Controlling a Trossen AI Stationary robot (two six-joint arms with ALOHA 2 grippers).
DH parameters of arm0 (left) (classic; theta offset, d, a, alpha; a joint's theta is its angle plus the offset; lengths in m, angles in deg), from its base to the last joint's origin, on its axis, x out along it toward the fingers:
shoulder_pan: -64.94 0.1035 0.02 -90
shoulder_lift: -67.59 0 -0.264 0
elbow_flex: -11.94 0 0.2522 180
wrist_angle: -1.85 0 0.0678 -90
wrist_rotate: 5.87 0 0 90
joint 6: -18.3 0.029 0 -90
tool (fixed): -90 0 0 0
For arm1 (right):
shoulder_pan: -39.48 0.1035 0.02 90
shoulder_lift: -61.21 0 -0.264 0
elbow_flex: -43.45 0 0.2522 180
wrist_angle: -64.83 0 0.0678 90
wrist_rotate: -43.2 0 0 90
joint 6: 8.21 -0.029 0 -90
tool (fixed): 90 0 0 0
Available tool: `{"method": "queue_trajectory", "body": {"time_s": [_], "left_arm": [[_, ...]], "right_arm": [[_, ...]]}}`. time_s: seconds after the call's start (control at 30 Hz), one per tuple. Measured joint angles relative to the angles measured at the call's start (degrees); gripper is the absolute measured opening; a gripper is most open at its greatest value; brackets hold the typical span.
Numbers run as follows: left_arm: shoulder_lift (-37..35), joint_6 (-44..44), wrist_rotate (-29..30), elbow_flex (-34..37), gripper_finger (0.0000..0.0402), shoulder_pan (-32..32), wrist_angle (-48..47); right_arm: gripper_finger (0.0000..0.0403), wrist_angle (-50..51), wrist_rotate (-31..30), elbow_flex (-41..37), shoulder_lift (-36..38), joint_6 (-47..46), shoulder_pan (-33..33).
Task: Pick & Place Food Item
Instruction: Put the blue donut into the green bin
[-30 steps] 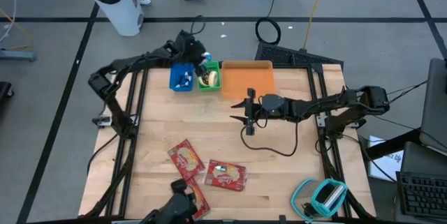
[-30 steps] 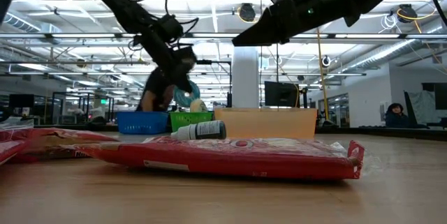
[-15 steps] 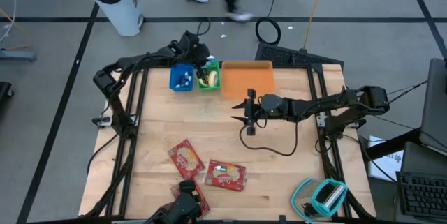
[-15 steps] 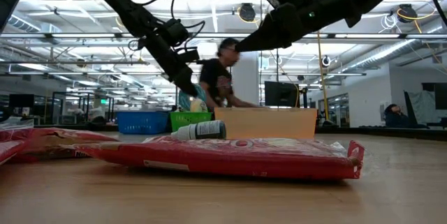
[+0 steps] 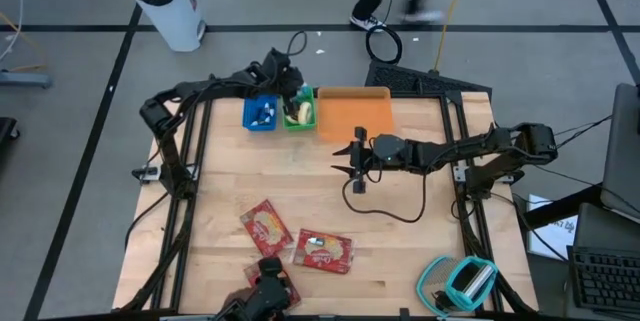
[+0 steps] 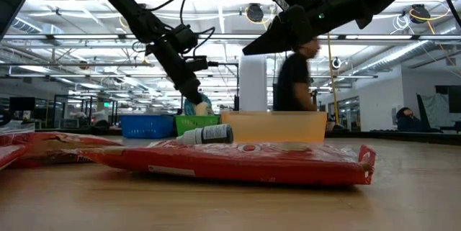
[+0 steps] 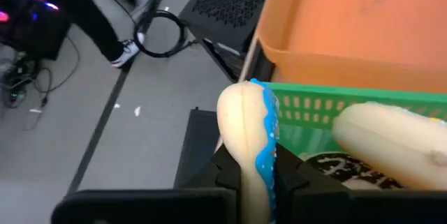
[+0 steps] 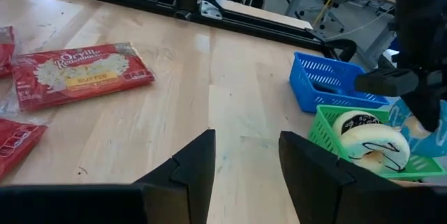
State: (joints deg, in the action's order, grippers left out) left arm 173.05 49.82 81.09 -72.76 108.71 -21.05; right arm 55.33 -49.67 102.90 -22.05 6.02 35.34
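My left gripper [image 5: 291,95] is at the table's far edge, over the green basket [image 5: 298,114], shut on a cream donut with blue icing [image 7: 250,137]. The green basket [image 7: 316,107] holds a pale donut [image 7: 392,147] and a dark-striped one [image 8: 355,124]. Beside it stand a blue basket [image 5: 259,112] and an orange tray [image 5: 354,113]. My right gripper [image 5: 345,158] hovers open over the middle of the table, with nothing between its fingers [image 8: 190,170]. My left gripper pinches the blue-iced donut between its two fingers [image 7: 290,178], which press on its flat faces near the lower rim [image 7: 255,175]. The fingers slant down from the table's left. The donut stands on edge, clear above the green basket's rim.
Three red popcorn bags lie near the front: one [image 5: 265,226], another [image 5: 322,251] and a third [image 5: 285,286] by the edge. A teal tape dispenser [image 5: 466,279] sits at the front right. A person [image 6: 294,80] walks behind the table.
My left gripper has sunk a little toward the green basket and rolled about its own line, the donut turning with it. A person has walked from left to right behind the table.
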Motion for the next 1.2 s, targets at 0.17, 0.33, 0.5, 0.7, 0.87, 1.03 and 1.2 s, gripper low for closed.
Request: {"method": "queue_trajectory", "body": {"time_s": [0.17, 0.33, 0.5, 0.7, 0.87, 1.03, 1.2], "left_arm": [[-0.1, 1.7, 0.5, 0.0, 0.0010, 0.0, 0.7], [0.0, 2.4, -0.1, 0.0, 0.0021, 0.0, -1.7], [0.4, 3.9, 2.1, 0.0, 0.0025, 0.0, -3.1], [0.4, 2.8, -0.5, 0.0, 0.0008, 0.0, -3.2], [0.4, 2.4, -1.5, 0.0, 0.0023, 0.0, -4.6], [2.5, 0.9, -1.4, 0.0, 0.0008, 0.0, -4.6], [4.0, 0.7, -0.7, 0.0, 0.0030, -0.1, -4.0]], "right_arm": [[0.0145, 0.0, 0.0, 0.0, 0.0, 0.1, 0.0], [0.0145, 0.0, 0.0, 0.0, 0.0, 0.4, 0.0], [0.0144, 0.0, 0.0, 0.0, 0.0, 1.0, 0.0], [0.0144, 0.0, 0.0, 0.0, 0.0, 0.6, 0.0], [0.0142, 0.0, 0.0, 0.0, 0.0, 0.0, 0.0], [0.0142, 0.0, 0.0, 0.0, 0.0, 0.0, 0.0], [0.0140, 0.0, 0.0, 0.0, 0.0, -0.1, 0.0]]}}
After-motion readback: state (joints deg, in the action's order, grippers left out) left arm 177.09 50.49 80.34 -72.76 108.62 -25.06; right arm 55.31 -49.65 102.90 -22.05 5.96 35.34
